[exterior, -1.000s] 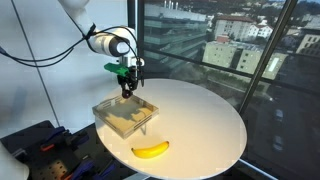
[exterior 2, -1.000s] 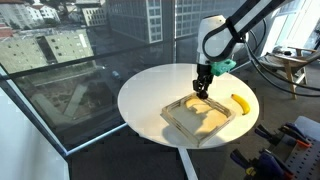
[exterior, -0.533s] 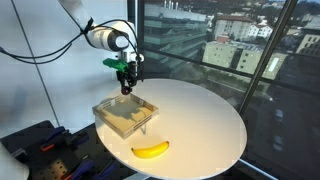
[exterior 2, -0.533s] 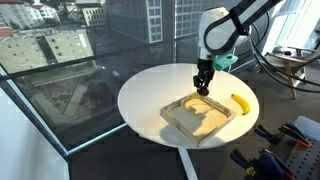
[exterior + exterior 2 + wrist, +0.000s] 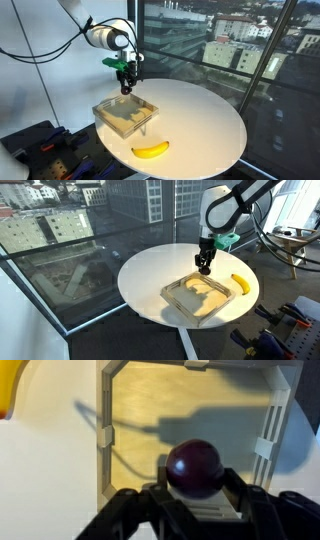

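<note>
My gripper hangs above the far rim of a shallow square wooden tray on a round white table. In the wrist view the jaws are shut on a dark purple round fruit, a plum, held over the tray's pale floor. A yellow banana lies on the table beside the tray; its edge shows in the wrist view.
Large windows with a city view stand behind the table. Dark equipment sits on the floor next to the table. A wooden chair stands further back.
The gripper with the plum has risen slightly above the tray's rim between one second ago and half a second ago; since then it has held still.
</note>
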`<state>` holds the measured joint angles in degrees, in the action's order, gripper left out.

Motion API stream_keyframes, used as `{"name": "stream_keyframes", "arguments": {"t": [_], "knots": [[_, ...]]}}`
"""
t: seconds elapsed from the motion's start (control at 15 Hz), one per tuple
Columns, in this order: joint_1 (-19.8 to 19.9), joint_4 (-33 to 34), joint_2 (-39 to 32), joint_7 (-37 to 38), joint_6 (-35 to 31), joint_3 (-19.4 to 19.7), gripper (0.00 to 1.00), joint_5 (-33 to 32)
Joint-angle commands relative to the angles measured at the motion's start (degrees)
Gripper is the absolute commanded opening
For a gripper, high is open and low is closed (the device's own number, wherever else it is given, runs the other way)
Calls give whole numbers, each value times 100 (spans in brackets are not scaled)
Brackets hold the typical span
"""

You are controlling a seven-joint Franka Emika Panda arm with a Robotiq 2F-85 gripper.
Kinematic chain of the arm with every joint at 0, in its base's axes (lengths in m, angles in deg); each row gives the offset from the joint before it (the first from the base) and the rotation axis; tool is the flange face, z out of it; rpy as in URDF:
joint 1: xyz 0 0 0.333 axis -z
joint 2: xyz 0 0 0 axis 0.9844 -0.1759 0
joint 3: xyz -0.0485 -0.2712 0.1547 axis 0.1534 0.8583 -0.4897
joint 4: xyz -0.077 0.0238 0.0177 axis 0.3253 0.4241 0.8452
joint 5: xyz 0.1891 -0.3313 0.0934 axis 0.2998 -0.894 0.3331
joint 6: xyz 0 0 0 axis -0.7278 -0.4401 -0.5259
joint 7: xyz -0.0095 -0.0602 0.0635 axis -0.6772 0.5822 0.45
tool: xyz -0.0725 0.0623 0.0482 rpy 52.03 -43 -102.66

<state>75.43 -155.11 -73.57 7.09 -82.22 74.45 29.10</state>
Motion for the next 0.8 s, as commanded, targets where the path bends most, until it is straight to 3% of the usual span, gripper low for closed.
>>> {"name": "stream_keyframes", "arguments": {"t": [0.0,0.73], "knots": [[96,-153,224,-44,111,18,33,-66],[339,-266,308,-30,70,233,33,-118]]}}
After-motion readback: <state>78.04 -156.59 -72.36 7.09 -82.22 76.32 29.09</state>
